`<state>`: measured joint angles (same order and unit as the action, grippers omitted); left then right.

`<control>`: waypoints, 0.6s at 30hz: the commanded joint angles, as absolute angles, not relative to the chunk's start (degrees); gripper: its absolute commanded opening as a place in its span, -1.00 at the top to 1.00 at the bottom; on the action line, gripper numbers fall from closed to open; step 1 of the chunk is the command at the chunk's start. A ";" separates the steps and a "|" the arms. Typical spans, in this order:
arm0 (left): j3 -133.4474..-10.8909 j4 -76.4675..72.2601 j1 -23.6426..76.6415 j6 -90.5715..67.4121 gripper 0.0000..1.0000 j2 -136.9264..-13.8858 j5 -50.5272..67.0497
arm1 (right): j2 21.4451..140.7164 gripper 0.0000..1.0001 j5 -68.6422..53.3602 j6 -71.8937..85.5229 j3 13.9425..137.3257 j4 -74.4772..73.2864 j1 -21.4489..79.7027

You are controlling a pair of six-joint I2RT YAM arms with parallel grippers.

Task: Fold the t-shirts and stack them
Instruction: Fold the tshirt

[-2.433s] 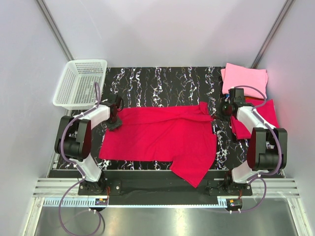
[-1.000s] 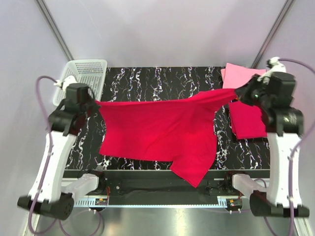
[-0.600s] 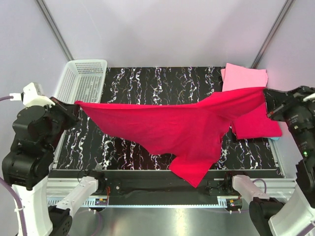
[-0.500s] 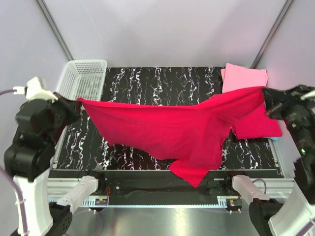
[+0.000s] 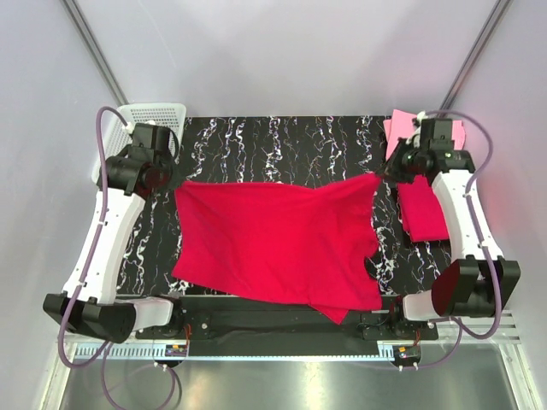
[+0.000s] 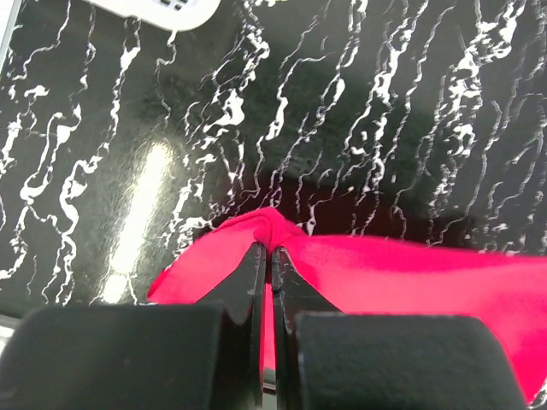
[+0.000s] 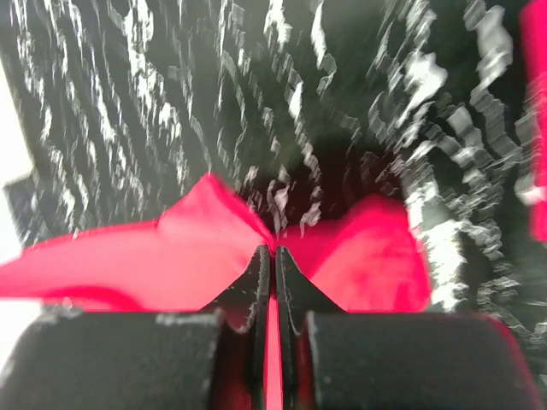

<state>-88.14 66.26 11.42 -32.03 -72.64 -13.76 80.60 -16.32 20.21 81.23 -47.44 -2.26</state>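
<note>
A crimson-red t-shirt (image 5: pixel 273 243) lies spread across the middle of the black marbled table (image 5: pixel 282 141), its near hem hanging over the front edge. My left gripper (image 5: pixel 171 182) is shut on the shirt's far left corner, and in the left wrist view the cloth (image 6: pixel 402 273) bunches at the left gripper's (image 6: pixel 267 248) tips. My right gripper (image 5: pixel 383 175) is shut on the far right corner, and the right wrist view shows red cloth (image 7: pixel 171 256) pinched in the right gripper (image 7: pixel 273 250). A folded red t-shirt (image 5: pixel 420 209) and a folded pink t-shirt (image 5: pixel 397 128) lie at the right.
A white mesh basket (image 5: pixel 167 114) stands at the back left corner, partly behind the left arm. Metal frame posts rise at both back corners. The arms' bases sit at the near rail.
Both arms have come down and inward from their raised, stretched-apart pose. The red shirt, held taut in the air before, now lies lower and flatter over the table.
</note>
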 commanded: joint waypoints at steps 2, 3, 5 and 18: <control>-82.98 61.80 11.42 -33.22 1.00 -67.24 -15.13 | 79.62 1.00 -27.06 24.69 68.23 -35.17 -0.35; -80.62 61.44 11.43 -33.40 1.00 -66.71 -14.94 | 80.15 1.00 -27.85 25.22 65.59 -33.50 1.91; -78.93 61.17 11.34 -33.93 1.00 -65.22 -14.77 | 83.30 1.00 -30.57 26.19 59.87 -28.84 5.00; -75.85 61.08 11.43 -34.10 1.00 -62.40 -15.64 | 100.82 0.76 -34.38 29.44 61.00 -23.03 32.06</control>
